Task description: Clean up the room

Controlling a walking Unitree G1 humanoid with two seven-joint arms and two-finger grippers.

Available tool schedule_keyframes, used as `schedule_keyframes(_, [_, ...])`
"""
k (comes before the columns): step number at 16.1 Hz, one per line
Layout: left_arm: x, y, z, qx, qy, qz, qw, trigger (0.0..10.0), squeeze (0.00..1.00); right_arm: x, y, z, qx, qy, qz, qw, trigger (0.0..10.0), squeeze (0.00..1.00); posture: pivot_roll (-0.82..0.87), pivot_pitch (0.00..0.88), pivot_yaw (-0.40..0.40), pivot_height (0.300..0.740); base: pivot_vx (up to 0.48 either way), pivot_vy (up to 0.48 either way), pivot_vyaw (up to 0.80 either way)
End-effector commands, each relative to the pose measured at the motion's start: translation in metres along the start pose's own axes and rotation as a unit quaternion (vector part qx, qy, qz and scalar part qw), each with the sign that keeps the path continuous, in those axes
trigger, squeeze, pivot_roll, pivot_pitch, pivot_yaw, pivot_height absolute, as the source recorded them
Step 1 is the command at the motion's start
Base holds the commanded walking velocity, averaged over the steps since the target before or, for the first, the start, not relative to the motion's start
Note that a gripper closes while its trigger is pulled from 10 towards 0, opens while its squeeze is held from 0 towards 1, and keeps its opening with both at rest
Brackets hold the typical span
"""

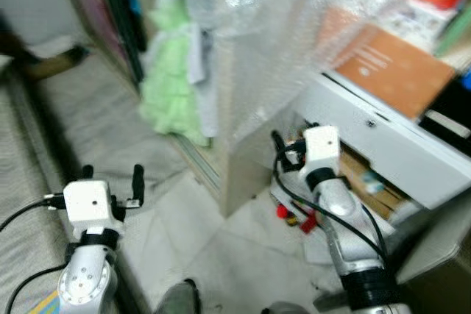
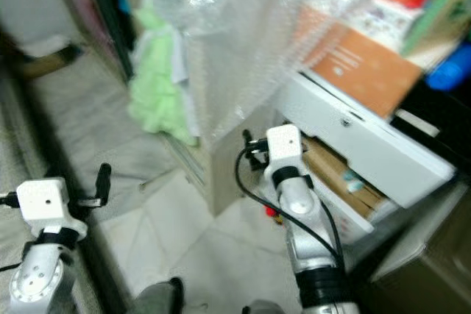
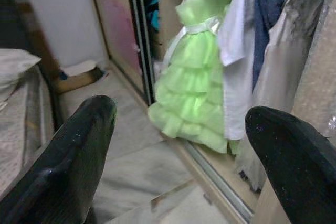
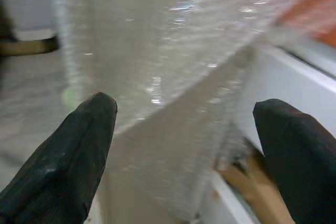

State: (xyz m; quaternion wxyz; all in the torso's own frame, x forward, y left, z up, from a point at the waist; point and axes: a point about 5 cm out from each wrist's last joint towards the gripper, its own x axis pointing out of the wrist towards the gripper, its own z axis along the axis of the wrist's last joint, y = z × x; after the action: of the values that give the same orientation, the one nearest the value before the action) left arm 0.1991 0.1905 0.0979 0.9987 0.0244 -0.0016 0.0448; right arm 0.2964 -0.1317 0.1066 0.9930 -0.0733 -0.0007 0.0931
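Both end effectors wide open, empty: left end effector (image 1: 112, 184) over floor by bed (image 1: 22, 204), right end effector (image 4: 184, 145) facing open white drawer (image 1: 383, 137). Red clutter (image 1: 294, 217) on floor below drawer; I'd target that.

You're looking at a pale green ruffled dress (image 3: 197, 98) hanging beside a white shirt (image 3: 239, 66), a clear, glinting bubble wrap sheet (image 1: 272, 42), a white drawer (image 1: 390, 145), an orange-brown box (image 1: 394, 68), and pale grey-veined floor tiles (image 1: 221, 248).
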Motion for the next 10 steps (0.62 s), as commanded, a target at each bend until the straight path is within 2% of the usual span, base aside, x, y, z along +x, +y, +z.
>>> schedule_keyframes(1, [-0.0009, 0.0001, 0.0006, 0.002, 0.004, -0.001, 1.000, 10.0, 0.00, 0.0004, -0.0016, 0.0027, -0.008, -0.004, 0.001, 1.000, 10.0, 0.00, -0.07, 0.112, -0.007, 0.740, 0.000, 0.000, 0.80])
schedule_keyframes(10, [0.0023, -0.0019, 0.0009, 0.016, 0.008, -0.010, 1.000, 10.0, 0.00, 0.0023, 0.0029, 0.0060, -0.035, -0.012, 0.017, 0.999, 10.0, 0.00, -0.07, 0.111, -0.016, 0.740, 0.000, 0.000, 0.80])
